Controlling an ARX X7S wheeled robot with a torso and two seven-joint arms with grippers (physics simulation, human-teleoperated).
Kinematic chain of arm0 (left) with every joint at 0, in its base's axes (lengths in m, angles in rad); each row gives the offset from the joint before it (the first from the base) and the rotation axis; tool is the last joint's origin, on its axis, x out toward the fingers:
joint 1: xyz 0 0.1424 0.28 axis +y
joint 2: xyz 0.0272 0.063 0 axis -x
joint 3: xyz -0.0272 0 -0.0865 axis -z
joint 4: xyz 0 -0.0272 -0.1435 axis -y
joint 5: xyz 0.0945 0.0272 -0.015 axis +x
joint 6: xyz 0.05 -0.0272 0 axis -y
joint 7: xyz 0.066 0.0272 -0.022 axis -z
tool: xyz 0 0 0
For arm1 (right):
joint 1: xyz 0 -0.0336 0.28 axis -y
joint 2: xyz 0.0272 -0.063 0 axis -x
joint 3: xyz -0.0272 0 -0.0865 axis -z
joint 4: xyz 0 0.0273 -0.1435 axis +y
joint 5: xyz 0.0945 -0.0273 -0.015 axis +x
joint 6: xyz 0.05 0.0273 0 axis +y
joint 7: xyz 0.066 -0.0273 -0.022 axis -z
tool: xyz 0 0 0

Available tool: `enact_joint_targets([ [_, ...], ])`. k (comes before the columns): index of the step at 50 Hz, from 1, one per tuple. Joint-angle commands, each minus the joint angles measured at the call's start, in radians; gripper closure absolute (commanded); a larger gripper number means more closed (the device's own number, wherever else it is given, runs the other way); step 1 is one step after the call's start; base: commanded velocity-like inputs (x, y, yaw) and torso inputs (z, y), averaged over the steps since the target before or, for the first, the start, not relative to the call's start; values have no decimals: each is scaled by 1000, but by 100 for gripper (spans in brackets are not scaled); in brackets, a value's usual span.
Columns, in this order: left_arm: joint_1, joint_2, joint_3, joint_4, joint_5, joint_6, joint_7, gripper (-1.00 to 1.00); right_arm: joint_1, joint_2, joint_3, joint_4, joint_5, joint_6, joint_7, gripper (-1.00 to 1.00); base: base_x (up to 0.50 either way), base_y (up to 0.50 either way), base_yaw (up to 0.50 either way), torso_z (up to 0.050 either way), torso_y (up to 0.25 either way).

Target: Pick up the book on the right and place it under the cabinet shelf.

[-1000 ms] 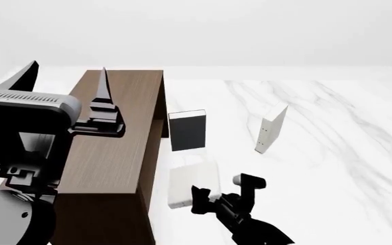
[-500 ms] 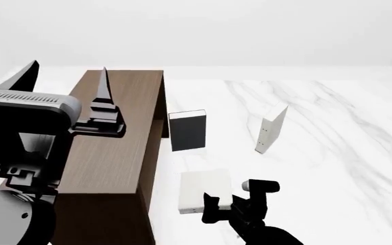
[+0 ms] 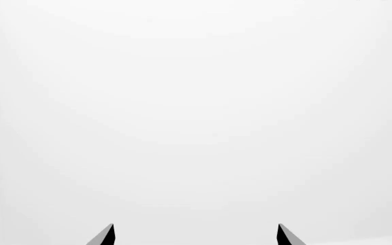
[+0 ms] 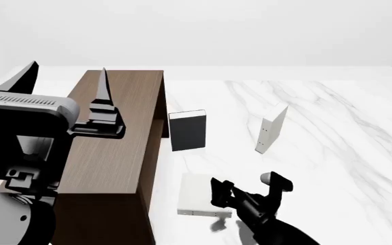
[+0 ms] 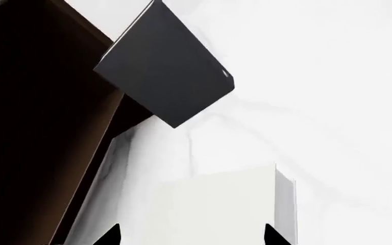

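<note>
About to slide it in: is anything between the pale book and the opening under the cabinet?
Nothing visible. The book lies flat beside the cabinet shelf, bare marble between. The dark book stands farther back, off that path. The right gripper is open at its near end.

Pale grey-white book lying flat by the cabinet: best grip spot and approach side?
Grip the book across its right long edge, coming in low from the right tool's side. It lies flat, cabinet crowding its left, so only that thin edge looks reachable.
</note>
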Motion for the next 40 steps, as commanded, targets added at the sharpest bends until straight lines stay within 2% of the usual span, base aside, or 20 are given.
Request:
enact_joint_targets([
  [1, 7, -3, -7, 3, -6, 9, -3, -100, 6, 4, 39, -17, 66, 12, -10, -100, 0, 0, 0, 0, 0],
  [12, 14, -7, -14, 10, -14, 14, -7, -100, 3, 36, 24, -86, -19, -49, 67, -100, 0, 0, 0, 0, 0],
  [30, 35, -15, -14, -1, -6, 39, -6, -100, -64, 218, -39, -539, -343, -157, 334, -100, 0, 0, 0, 0, 0],
  [40, 38, -16, -32, 10, -19, 58, -3, -100, -112, 259, -52, -611, -466, -206, 406, -100, 0, 0, 0, 0, 0],
])
